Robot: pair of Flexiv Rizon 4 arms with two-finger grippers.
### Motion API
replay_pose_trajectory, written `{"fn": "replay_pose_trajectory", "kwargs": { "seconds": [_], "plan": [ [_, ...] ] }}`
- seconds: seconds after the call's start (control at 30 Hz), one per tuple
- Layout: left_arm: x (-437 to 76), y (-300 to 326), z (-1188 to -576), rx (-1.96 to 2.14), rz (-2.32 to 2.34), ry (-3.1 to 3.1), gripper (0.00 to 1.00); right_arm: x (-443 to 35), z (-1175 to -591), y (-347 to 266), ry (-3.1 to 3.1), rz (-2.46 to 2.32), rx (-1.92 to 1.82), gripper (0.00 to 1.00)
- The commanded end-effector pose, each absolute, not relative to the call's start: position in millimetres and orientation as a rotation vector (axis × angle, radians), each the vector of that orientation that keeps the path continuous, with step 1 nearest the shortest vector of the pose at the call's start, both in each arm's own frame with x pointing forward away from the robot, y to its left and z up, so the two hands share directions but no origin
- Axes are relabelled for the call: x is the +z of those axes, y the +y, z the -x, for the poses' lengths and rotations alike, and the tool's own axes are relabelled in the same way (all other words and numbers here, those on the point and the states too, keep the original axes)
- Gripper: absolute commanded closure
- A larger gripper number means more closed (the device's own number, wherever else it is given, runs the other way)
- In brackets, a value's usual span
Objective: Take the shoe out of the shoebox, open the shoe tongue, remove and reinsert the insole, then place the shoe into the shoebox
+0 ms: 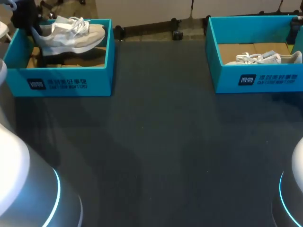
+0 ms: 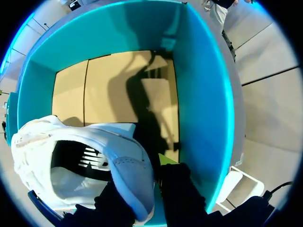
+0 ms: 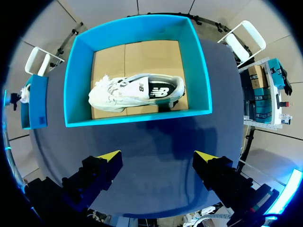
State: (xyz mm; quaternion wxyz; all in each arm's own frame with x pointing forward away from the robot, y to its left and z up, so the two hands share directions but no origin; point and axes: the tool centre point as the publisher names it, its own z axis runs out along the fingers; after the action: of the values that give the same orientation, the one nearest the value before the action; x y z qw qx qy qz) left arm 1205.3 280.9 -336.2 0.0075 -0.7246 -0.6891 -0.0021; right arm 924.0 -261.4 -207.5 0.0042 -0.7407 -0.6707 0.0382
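Note:
A white and beige shoe (image 1: 71, 35) hangs tilted over the left teal shoebox (image 1: 71, 80), heel toward my left gripper (image 1: 26, 21). In the left wrist view that gripper (image 2: 149, 189) is shut on the heel collar of the shoe (image 2: 128, 172), with the cardboard floor of the box (image 2: 203, 94) below. A second white shoe (image 1: 265, 58) lies upright in the right shoebox (image 1: 255, 80). My right gripper (image 3: 156, 163) stands open high over the table, just in front of that box (image 3: 137, 28) and its shoe (image 3: 128, 92). The right gripper shows only in part in the head view.
The dark table (image 1: 161, 142) stretches between and in front of the two boxes. Both boxes stand along its far edge, one at each side.

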Motion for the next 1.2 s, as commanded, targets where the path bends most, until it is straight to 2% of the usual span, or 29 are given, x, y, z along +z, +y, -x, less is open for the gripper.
{"fn": "replay_pose_trajectory", "kwargs": {
  "seconds": [0.03, 0.47, 1.2],
  "plan": [
    [-323.6, 278.7, -1200.9, -0.013, 2.263, -2.160, 1.00, -207.4, -923.8, -261.0, -2.102, 2.323, 0.121, 0.00],
    [-288.1, 278.3, -1201.2, -0.075, 2.272, -2.172, 1.00, -207.4, -923.8, -261.0, -2.102, 2.323, 0.121, 0.00],
    [-192.1, 274.6, -1154.1, -0.168, 2.233, -2.239, 1.00, -207.4, -923.8, -261.0, -2.102, 2.323, 0.121, 0.00]
  ]
}}
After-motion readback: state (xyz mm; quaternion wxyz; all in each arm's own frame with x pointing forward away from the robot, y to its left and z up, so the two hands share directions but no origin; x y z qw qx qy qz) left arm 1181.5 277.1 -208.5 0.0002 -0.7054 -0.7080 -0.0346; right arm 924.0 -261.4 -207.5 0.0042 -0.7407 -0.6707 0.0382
